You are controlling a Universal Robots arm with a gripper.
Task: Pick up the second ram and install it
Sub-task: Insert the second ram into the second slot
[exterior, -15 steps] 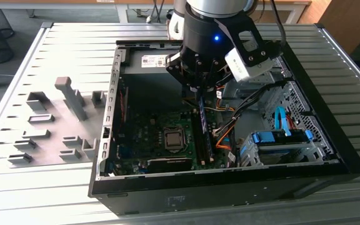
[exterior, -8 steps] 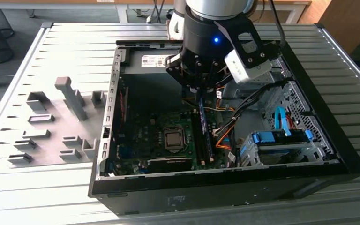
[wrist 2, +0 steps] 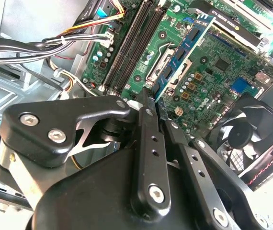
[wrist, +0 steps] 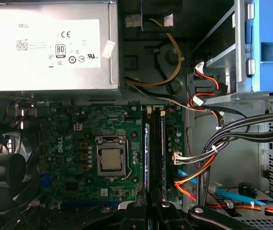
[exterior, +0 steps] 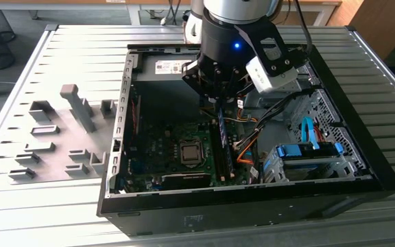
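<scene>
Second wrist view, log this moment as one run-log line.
claw: shut on thin blue-green memory stick | stick: tilted above green motherboard, beside long black slots | seated: not yet

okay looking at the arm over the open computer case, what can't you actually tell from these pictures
- Whether the memory stick has reached the slots: in the second wrist view it hangs tilted from the gripper, and its lower edge faces away.
- The gripper's hold in the exterior view: the arm's black body hides it.
- The stick's end in the first wrist view: the picture's edge cuts it off.
</scene>
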